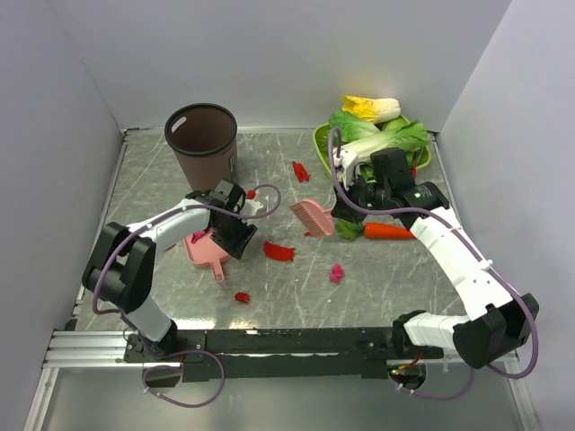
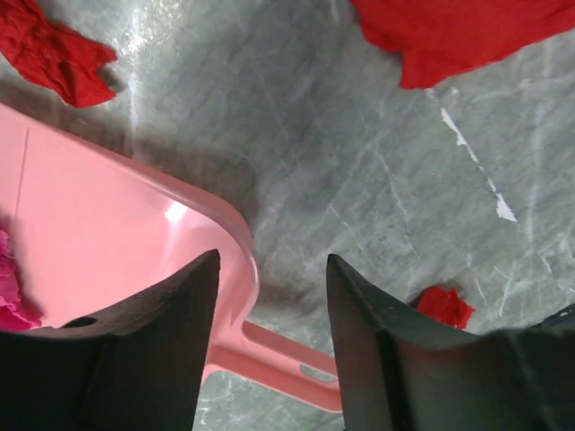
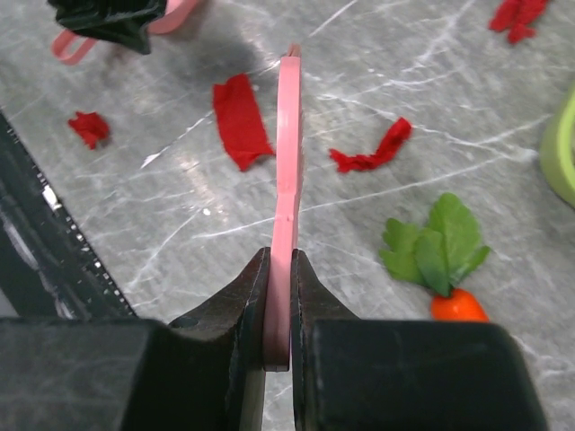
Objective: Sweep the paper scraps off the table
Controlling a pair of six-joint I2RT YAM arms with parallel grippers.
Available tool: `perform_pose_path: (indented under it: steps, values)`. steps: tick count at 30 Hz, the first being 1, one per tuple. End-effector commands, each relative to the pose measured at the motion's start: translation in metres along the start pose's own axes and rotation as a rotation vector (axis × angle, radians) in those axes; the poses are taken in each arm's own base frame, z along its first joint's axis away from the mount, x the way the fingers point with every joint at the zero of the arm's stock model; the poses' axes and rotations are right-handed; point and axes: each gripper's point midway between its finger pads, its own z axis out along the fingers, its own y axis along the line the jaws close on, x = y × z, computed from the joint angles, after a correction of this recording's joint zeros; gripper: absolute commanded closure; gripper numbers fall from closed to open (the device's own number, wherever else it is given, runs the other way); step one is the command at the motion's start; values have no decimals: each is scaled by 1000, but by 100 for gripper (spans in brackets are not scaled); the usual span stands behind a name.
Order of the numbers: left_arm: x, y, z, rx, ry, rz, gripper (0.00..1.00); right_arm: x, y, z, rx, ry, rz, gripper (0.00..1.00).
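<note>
While my left end effector (image 2: 272, 269) hangs open over the pink dustpan (image 2: 108, 233) rim, gripping nothing, the right end effector (image 3: 279, 262) is clamped on the pink brush (image 3: 288, 153). One magenta scrap (image 2: 11, 292) sits in the dustpan. The other paper scraps (image 1: 278, 250) lie scattered mid worktop (image 1: 395, 278), between the brown bin (image 1: 201, 144) and the veg-filled green basket (image 1: 318, 144).

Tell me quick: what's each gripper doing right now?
Left gripper: open, jaws apart over the edge of the pink dustpan, gripping nothing.
Right gripper: shut on the pink brush.
</note>
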Motion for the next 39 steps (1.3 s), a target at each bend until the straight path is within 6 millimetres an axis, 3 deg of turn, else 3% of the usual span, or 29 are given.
perform_pose_path:
  steps: [1, 10, 16, 21, 25, 28, 31, 37, 39]
  values:
    - [-1, 4, 4, -16, 24, -34, 48, -27, -17, -10, 71, -89, -29, 100]
    - [0, -11, 1, 76, 43, -1, 85, -27, -21, -9, 72, -82, -36, 100]
    - [14, -21, -15, 133, 95, 57, 99, -30, -23, -6, 65, -81, -36, 100]
    - [36, -41, -31, 295, 138, 244, 99, -31, -24, -4, 65, -79, -41, 100]
    - [37, -31, -32, 267, 128, 375, 99, -30, -24, -3, 63, -79, -44, 100]
    - [34, -45, -43, 372, 112, 450, 99, -28, -25, -2, 66, -73, -44, 100]
    - [23, -52, -47, 426, 88, 489, 99, -28, -26, -2, 69, -72, -49, 100]
    - [-13, -38, -33, 325, 26, 590, 99, -25, -27, 0, 70, -66, -47, 100]
    - [-10, -37, -29, 337, 64, 596, 99, -25, -27, 0, 71, -63, -48, 100]
